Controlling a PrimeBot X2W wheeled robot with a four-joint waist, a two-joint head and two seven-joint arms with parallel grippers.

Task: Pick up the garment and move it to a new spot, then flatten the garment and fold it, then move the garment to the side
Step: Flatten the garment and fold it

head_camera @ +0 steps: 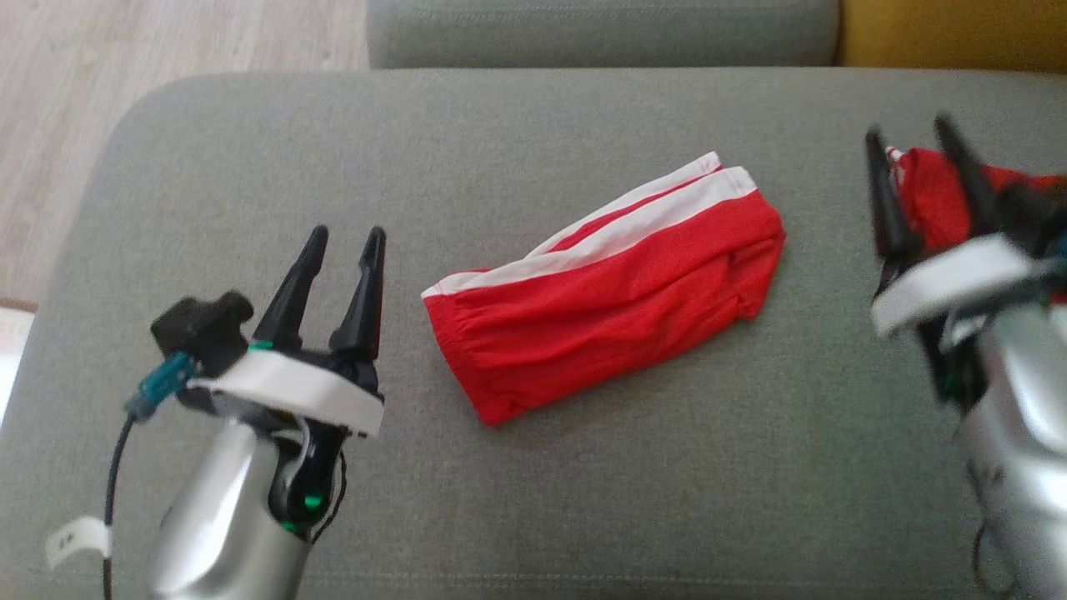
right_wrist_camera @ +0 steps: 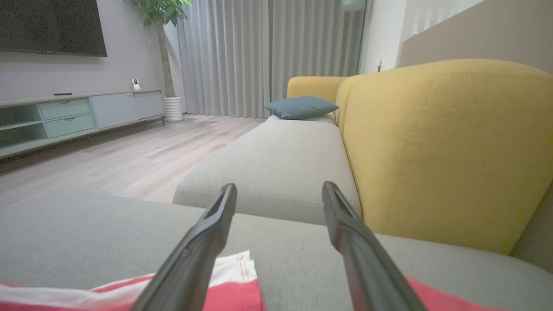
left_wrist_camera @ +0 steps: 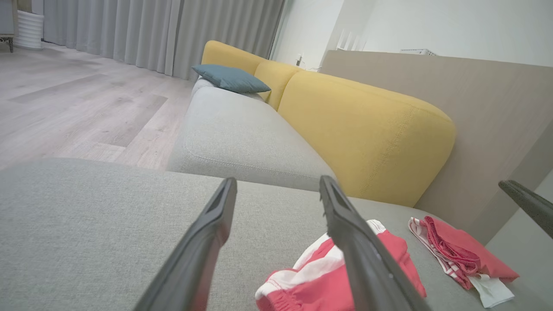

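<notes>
- Garment, red with white stripes, lies folded mid-cushion, between the grippers and touched by neither.
- Left gripper and right gripper: fingers spread, empty.
- Risk: a one-sided pinch could drag the fold open.
- The left wrist view shows a second red garment whole; in the head view it is half-hidden.

Living room: sofa, television, curtains

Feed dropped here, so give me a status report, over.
Left end effector open, empty. Right end effector open, over second red garment. Red shorts folded, centre of cushion, unobstructed.
</notes>
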